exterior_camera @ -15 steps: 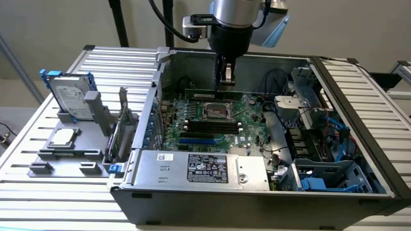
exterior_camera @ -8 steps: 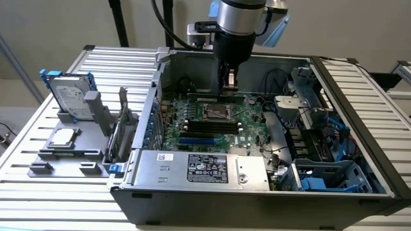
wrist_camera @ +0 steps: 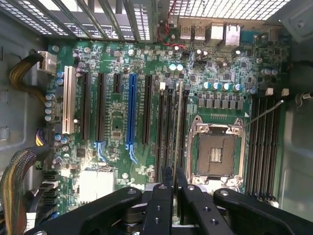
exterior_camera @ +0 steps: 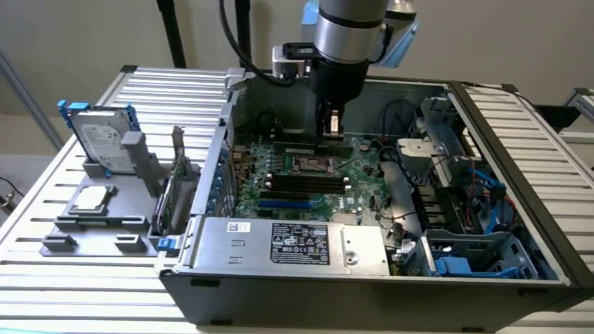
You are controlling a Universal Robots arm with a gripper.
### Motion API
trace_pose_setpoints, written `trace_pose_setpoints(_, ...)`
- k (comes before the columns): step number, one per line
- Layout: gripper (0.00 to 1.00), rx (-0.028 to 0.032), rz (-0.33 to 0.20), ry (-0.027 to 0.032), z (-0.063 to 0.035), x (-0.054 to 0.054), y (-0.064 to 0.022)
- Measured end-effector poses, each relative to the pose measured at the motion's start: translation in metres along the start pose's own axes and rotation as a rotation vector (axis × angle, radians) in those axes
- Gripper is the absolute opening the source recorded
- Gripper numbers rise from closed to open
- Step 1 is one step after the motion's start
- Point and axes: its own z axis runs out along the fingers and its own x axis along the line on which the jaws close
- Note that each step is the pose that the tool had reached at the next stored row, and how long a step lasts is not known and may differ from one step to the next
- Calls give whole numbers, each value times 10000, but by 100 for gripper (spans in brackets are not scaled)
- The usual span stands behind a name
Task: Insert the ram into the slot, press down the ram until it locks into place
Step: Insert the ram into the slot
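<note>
Reaching down into an open computer case (exterior_camera: 278,296) lying on a slatted surface (exterior_camera: 83,306). Pinching the ram (exterior_camera: 302,149) (wrist_camera: 177,122) by its long upper edge with the gripper (exterior_camera: 330,133) (wrist_camera: 174,172), fingers (wrist_camera: 161,200) nearly together, stick clamped between them. Holding it level and edge-on over the black slots (exterior_camera: 307,182) (wrist_camera: 169,127), in the strip between the blue slot (exterior_camera: 283,204) (wrist_camera: 131,112) and the processor socket (exterior_camera: 311,165) (wrist_camera: 215,152). Running parallel to those slots, ends roughly in line with their end clips. The lower edge hangs above the slots, not touching them.

Free sideways: stick still above the socket's metal frame and the black slots. Free along the stick's length. Open from above, case top off, side walls well apart from the gripper. Toward the exterior view's right, drive cage (exterior_camera: 455,174) and cables (exterior_camera: 408,111) crowding the board's edge. Along the near edge, a power supply box (exterior_camera: 288,243). Outside the case, at the exterior view's left, a hard drive (exterior_camera: 97,139) standing upright in a grey holder (exterior_camera: 102,223).
</note>
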Motion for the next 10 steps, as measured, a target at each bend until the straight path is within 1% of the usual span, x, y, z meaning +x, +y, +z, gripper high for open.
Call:
trace_pose_setpoints(7,13,-43,1,-2,119,32,-13)
trace_pose_setpoints(10,13,-71,1,-2,173,43,-15)
